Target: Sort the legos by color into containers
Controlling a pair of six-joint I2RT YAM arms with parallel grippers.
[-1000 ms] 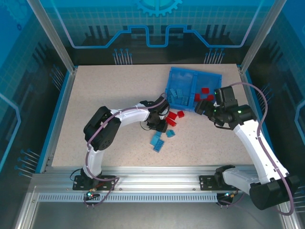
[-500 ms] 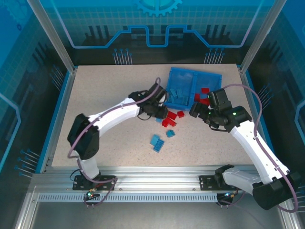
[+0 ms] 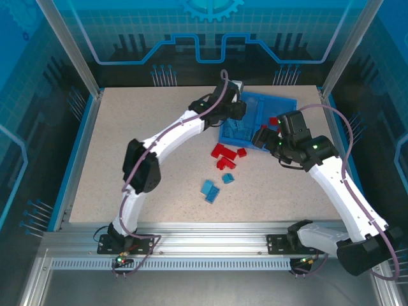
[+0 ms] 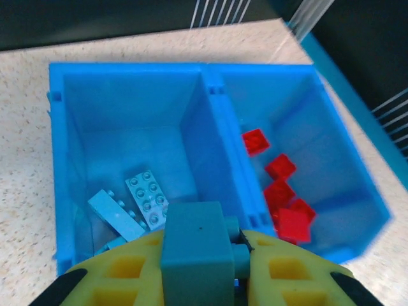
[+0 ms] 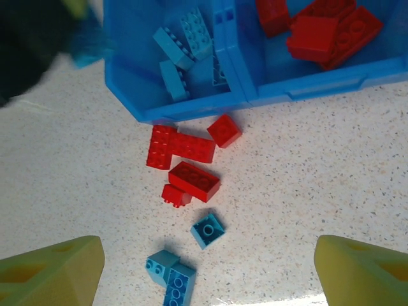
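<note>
Blue legos (image 4: 145, 199) lie in left compartment of tray (image 4: 127, 67), red legos (image 4: 280, 191) in right one; tray at far right of table (image 3: 127, 140). Loose red cluster (image 5: 185, 156) just near of tray, loose blue pieces (image 5: 208, 230) closer to near edge. Left gripper (image 3: 238, 109) over left compartment, clamped on blue brick (image 4: 194, 245). Right gripper (image 5: 207, 271) spread wide, empty, above loose pieces.

Top external: mounted high above and behind the arm bases (image 3: 124, 243), tilted down and forward; the whole speckled beige surface (image 3: 127, 140) is covered from afar.
Left wrist: placed close above the shallow blue plastic two-compartment tray (image 4: 127, 66), aimed steeply down into both compartments.
Right wrist: placed higher, aimed straight down at the tray's near wall, the red studded plastic bricks (image 5: 194, 180) and the light blue studded plastic bricks (image 5: 208, 230).
The tray is shared by all three views.
</note>
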